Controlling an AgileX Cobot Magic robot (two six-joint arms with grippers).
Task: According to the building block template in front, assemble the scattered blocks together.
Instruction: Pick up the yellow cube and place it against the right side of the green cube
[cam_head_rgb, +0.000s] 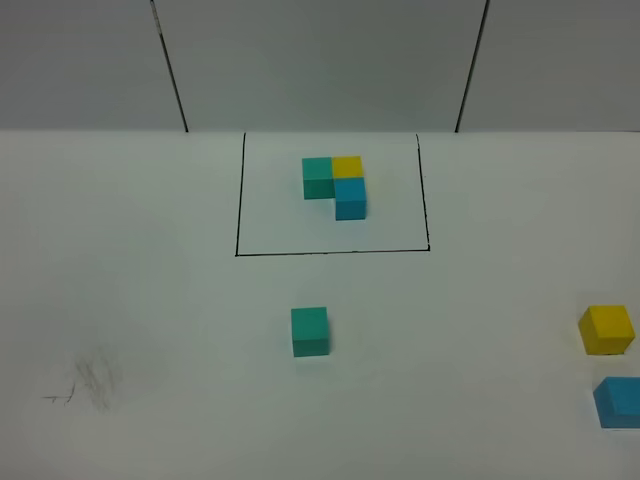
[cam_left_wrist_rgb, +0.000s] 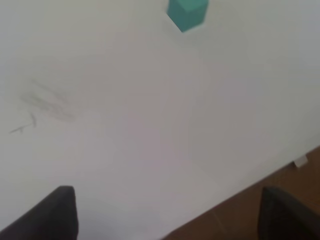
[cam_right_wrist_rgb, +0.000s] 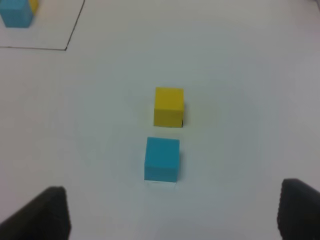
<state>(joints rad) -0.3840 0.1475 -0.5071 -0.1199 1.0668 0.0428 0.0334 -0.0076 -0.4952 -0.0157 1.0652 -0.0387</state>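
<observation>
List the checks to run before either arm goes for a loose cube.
1. Template whole inside the black frame: ok.
2. Teal cube standing alone, outside the frame: ok.
3. Yellow cube and blue cube apart, not touching: ok.
4. Left claw open and empty: ok.
5. Right claw open and empty: ok.
6. Loose cubes joined like the template: not ok.

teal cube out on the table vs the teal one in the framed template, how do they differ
The loose teal cube stands alone, touching nothing; the template's teal cube sits against a yellow cube. The loose teal cube lies outside the black drawn rectangle; the template's teal cube sits inside it. Both are teal cubes that look equal in size.
</observation>
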